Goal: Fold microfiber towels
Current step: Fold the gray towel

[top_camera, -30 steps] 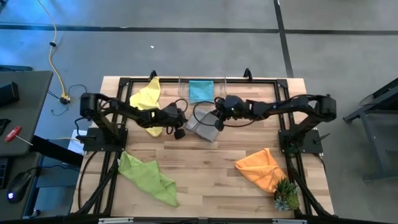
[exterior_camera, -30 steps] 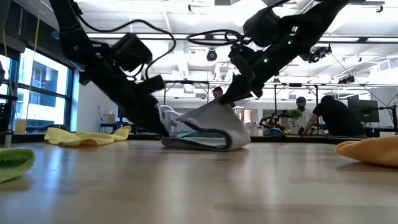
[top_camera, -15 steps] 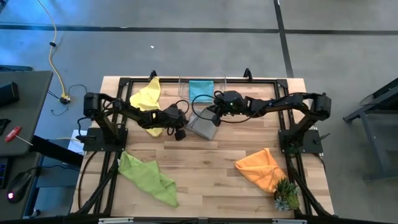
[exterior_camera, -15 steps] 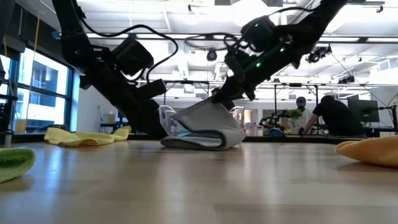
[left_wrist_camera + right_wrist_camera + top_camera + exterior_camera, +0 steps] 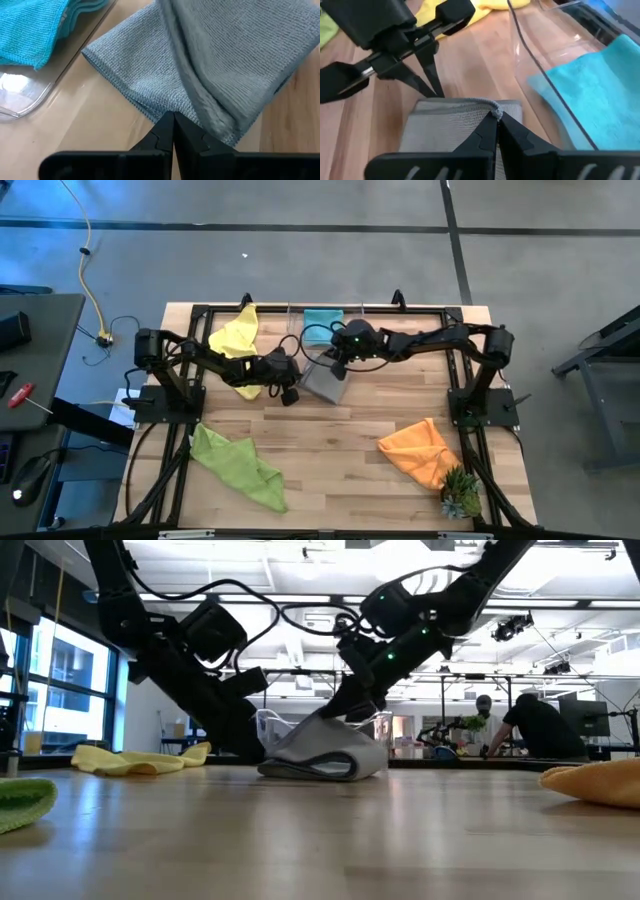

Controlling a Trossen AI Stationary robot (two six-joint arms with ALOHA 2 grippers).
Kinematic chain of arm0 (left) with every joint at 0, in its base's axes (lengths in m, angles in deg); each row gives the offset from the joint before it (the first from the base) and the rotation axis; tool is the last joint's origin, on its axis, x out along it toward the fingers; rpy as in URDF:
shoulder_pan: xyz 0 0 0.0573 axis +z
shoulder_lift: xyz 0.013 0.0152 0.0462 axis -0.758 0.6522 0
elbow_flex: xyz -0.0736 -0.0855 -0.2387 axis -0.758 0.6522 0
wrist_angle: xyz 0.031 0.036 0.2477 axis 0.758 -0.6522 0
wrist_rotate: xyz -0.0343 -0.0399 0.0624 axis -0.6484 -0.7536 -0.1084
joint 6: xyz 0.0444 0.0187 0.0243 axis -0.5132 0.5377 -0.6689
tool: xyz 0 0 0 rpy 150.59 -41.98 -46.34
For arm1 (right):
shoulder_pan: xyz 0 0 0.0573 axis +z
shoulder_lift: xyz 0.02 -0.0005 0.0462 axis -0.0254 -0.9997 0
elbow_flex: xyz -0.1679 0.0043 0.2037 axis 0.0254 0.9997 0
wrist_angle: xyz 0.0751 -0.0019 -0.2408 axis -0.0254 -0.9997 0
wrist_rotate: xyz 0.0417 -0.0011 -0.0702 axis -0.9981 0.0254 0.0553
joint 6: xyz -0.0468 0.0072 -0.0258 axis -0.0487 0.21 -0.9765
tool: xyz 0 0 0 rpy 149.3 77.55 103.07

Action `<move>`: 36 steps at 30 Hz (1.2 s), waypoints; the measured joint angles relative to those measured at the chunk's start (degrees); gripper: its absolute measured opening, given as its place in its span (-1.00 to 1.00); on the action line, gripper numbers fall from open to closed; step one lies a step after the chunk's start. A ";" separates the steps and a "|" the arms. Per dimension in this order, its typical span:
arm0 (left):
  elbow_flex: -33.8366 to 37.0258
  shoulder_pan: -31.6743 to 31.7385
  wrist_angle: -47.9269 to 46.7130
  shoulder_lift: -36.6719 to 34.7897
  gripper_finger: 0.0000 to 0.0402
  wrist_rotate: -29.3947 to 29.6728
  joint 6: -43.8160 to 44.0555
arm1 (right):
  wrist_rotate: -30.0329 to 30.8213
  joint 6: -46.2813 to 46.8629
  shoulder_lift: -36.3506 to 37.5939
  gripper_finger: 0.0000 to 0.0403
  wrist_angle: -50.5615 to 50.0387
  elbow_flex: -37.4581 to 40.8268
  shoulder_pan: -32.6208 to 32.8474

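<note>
My right tool reaches low across the surface, pinched shut on the grey towel at centre. My left tool pins its edge, closed. The teal towel lies in the clear bin at twelve o'clock.

Five microfiber towels, one mid-fold

Grey towel doubled over at centre; teal towel folded behind it; yellow towel, lime towel, orange towel lie crumpled.

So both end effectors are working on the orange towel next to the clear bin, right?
Not quite: it is the grey towel beside the clear bin. The high view shows the orange towel lying untouched near the plant.
</note>
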State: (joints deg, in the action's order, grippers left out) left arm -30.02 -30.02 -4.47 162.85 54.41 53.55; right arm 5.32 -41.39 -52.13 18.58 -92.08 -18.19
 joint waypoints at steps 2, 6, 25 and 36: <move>0.00 -0.15 0.00 0.00 -1.00 0.02 0.00 | -0.07 -0.39 -0.98 -1.00 -0.09 -0.70 0.01; 0.00 -0.20 -0.02 0.02 -1.00 -0.02 0.00 | -0.30 -0.37 -1.78 -1.00 -0.84 -1.95 0.01; 0.00 -0.27 -2.91 -1.40 -1.00 1.45 -1.45 | 1.98 -0.83 1.44 0.01 -4.66 -2.96 0.16; -0.02 -0.90 -5.34 -1.30 -1.00 -6.28 0.43 | -0.94 1.20 8.90 -0.48 -16.28 0.95 4.83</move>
State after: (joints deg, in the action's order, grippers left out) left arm -30.04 -30.92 -9.81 161.55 48.13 53.99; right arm 4.38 -40.19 -43.23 2.30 -91.13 -13.36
